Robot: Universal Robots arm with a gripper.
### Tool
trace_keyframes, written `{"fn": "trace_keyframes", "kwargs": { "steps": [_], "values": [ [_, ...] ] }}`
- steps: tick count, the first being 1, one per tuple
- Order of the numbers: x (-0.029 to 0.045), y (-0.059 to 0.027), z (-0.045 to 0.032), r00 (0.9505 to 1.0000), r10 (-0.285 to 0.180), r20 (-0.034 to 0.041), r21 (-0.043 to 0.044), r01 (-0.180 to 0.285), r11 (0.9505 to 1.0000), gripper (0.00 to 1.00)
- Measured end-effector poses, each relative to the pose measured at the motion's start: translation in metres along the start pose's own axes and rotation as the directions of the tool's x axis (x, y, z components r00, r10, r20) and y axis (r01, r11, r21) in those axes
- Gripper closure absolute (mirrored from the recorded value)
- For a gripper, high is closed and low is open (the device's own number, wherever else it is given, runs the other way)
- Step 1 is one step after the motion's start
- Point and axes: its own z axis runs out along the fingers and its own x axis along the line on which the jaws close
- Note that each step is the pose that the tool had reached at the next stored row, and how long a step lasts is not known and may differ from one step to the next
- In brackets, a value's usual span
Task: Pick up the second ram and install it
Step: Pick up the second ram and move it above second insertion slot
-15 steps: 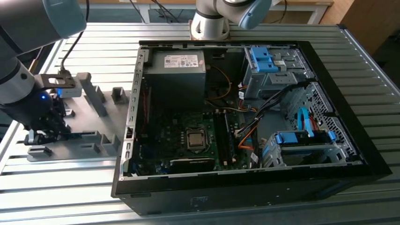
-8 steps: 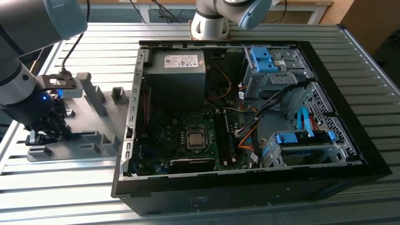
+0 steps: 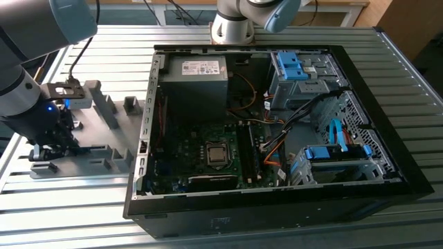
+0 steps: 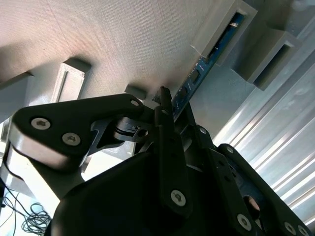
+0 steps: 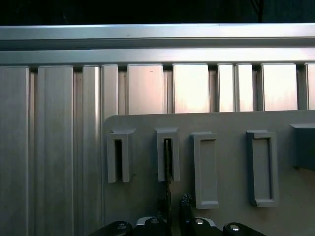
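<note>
Jaws apart, straddling the 2nd ram point(image 5: 168, 162). In the first wrist view 1 of the fingers point(image 5: 185, 209) stands off the board with a sliver of grey showing between. The other finger lies close along the opposite face. No clamp that I can make out.

In the second wrist view the dark fingers point(image 4: 165, 123) flank the near end of the stick point(image 4: 206, 61). Blue-green board, black chips along it.

Position of the stick: on edge, seated in the slot of a grey holder block point(image 5: 175, 167). Its far end runs into that block point(image 4: 211, 24) in the second wrist view. Not lifted or tilted, as far as I can judge. The 2 blocks either side of it sit on the same grey holder plate point(image 5: 226, 123).

In the exterior view the arm point(image 3: 28, 104) is down over the holder plate point(image 3: 90, 161). The plate lies on the slatted counter point(image 3: 69, 199), at the exterior view's left of the open computer case point(image 3: 242, 207). Arm and plate are well apart from the motherboard point(image 3: 207, 155) inside the case.

Progress, my reading: early.
- Reach to the holder looks done, with the jaws lined up on the stick.
- Grasp not yet made, so the pick-up is not done.
- All of the install at the motherboard is left.
- Memory slots are too dark to say what they hold.
</note>
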Motion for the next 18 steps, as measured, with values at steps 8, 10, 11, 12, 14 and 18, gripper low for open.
{"fn": "trace_keyframes", "kwargs": {
  "steps": [8, 10, 11, 12, 14, 18],
  "values": [
    [0.0, 0.0, 0.0001, 1.0, 0.0, 0.0, 0.0, 0.0, 1.0, 0.83],
    [0.0, 0.0, 0.0001, 1.0, 0.0, 0.0001, 0.0, 0.0, 1.0, 0.83],
    [0.0, 0.0, 0.0001, 1.0, 0.0, 0.0001, 0.0001, 0.0, 1.0, 0.83],
    [0.0, 0.0, 0.0001, 1.0, 0.0, 0.0, 0.0, 0.0, 1.0, 0.83],
    [0.0, 0.0, 0.0001, 1.0, 0.0, 0.0, 0.0, 0.0, 1.0, 0.83],
    [0.0, 0.0, 0.0002, 1.0, 0.0, 0.0001, 0.0, 0.0, 1.0, 0.76]
  ]
}}
